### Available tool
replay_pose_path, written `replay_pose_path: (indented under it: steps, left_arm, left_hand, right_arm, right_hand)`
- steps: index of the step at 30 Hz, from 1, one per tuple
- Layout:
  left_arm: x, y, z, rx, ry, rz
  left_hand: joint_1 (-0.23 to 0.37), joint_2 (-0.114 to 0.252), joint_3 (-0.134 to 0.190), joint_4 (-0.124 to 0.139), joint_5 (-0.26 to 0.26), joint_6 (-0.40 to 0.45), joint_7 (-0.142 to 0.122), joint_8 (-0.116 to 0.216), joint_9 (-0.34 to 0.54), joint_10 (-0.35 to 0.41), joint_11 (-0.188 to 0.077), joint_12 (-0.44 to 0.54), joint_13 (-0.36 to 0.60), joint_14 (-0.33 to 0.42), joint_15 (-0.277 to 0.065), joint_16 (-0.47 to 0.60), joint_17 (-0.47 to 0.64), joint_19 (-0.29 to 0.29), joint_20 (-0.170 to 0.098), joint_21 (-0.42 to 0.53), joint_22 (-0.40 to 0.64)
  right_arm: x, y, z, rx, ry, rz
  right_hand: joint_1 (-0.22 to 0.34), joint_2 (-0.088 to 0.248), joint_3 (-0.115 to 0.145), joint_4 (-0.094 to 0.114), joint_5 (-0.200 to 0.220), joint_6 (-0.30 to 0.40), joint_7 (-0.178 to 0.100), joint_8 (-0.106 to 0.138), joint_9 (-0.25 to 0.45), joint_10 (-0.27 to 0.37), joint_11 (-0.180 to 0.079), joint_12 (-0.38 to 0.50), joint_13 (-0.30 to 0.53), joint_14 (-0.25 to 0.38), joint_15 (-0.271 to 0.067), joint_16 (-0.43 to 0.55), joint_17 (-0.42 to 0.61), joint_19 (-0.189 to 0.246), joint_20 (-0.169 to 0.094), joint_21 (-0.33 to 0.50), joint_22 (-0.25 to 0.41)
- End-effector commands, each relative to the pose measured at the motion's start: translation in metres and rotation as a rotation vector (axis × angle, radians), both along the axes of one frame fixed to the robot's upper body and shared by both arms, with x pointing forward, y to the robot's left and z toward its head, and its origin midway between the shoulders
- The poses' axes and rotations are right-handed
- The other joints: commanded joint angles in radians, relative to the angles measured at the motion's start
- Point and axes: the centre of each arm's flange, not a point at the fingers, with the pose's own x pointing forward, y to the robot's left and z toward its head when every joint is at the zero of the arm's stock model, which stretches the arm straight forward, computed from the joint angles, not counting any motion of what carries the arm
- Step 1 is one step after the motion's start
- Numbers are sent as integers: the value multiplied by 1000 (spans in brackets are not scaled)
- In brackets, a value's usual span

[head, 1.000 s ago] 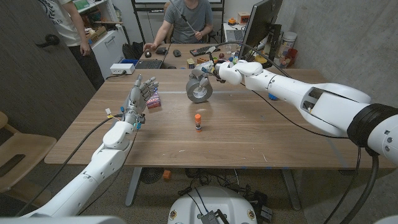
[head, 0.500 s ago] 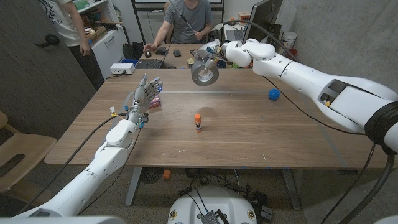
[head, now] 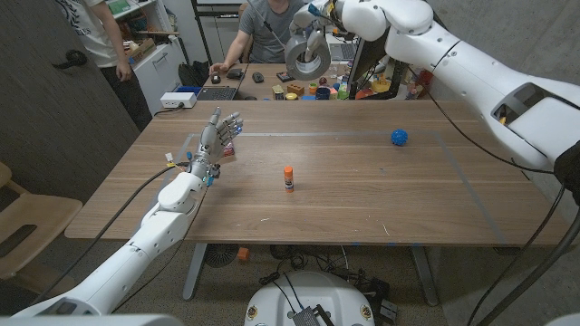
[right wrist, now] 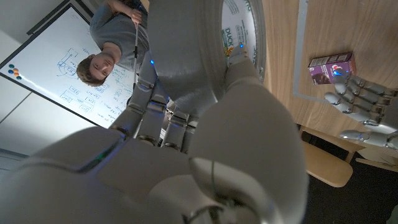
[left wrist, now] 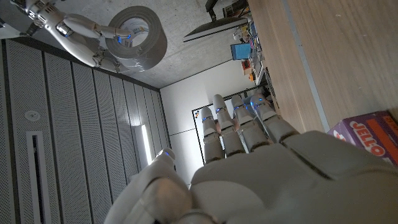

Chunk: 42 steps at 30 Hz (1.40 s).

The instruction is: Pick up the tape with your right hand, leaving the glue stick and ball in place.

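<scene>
Right hand (head: 328, 20) grips the tape (head: 307, 56) high above the table's (head: 362, 195) far edge.

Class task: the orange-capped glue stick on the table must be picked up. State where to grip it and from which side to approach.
Grip the glue stick around its white body, under the orange cap, coming from above. It stands upright and alone on the table, so both sides are free for opposing fingers.

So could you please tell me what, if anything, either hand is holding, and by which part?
The right hand holds the tape roll by its upper rim, high above the table. The left hand holds nothing.
</scene>
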Motion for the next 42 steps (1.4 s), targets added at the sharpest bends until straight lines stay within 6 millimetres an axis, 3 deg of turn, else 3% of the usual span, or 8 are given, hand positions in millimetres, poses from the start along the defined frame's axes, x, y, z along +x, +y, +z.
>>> replay_pose_path:
  steps: [1, 12, 21, 32, 42]
  left_arm:
    - [3, -6, 2, 9, 7, -8]
    - [6, -9, 5, 19, 3, -11]
    - [7, -7, 6, 15, 2, 2]
    - [6, -5, 6, 14, 0, 7]
    - [6, -6, 7, 13, -3, 1]
  left_hand:
    - [-5, 8, -1, -3, 8, -5, -2, -1, 5, 0, 7, -5, 1, -11, -23, 5, 3, -6, -2, 0, 3]
    - [-3, 9, -1, -4, 9, -15, -5, -1, 6, -3, 5, -9, 2, -16, -24, 6, 2, -10, -1, -1, 3]
    - [-2, 9, -1, -5, 9, -19, -6, 0, 6, -4, 11, -11, 2, -18, -24, 6, 2, -11, -1, 0, 3]
    - [-1, 8, -1, -6, 9, -22, -7, 3, 7, -13, 6, -18, 2, -30, -21, 4, 1, -12, 0, 0, 3]
    - [1, 9, 0, -8, 9, -22, -6, 6, 7, -30, 17, -31, -1, -50, -14, -1, -1, -18, -1, -1, 3]
  right_arm:
    - [-73, -4, 84, 43, -108, -8]
    - [-85, 0, 94, 45, -132, -32]
    - [-70, -2, 84, 40, -82, -26]
    - [-69, -4, 85, 43, -72, -14]
    - [-70, -1, 83, 32, -86, -26]
  right_hand:
    - [134, 143, 3, 8, -6, 224, -171, 1, -2, 190, -164, -1, -4, 194, -294, 7, -3, 28, -167, 7, -4]
    - [133, 142, -3, 11, -8, 221, -171, -2, -8, 187, -165, -9, -14, 202, -294, 6, -14, 36, -166, 5, -18]
    - [133, 141, -7, 12, -10, 222, -171, -2, -13, 192, -165, -12, -18, 210, -294, 8, -19, 39, -167, 7, -29]
    - [133, 142, -12, 14, -11, 224, -173, -3, -20, 193, -165, -14, -19, 212, -294, 4, -29, 40, -166, 10, -41]
    - [133, 145, -16, 17, -11, 221, -171, -6, -25, 192, -164, -15, -15, 214, -294, 3, -35, 40, -166, 13, -52]
